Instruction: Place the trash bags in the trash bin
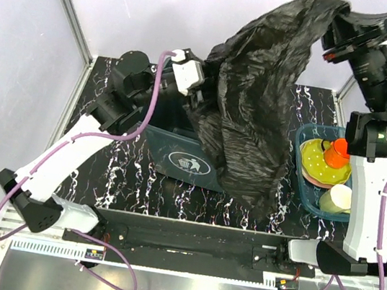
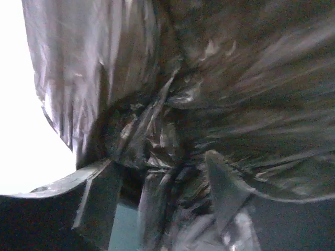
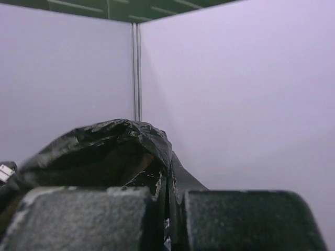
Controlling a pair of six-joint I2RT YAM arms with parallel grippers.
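Two arms share one trash bag [image 1: 258,103]: the left jaws, at the far rim of the dark green trash bin [image 1: 177,158], stand apart with crumpled film between them, and I cannot tell whether they bite. The bag hangs like a curtain over the bin's right end onto the desk [image 1: 137,180], mostly outside the opening, its top pinched flat in the raised right jaws. Judgement: lower the right arm slowly, leftward over the opening, feeding film in fold by fold, clear of the blue tray [image 1: 320,127].
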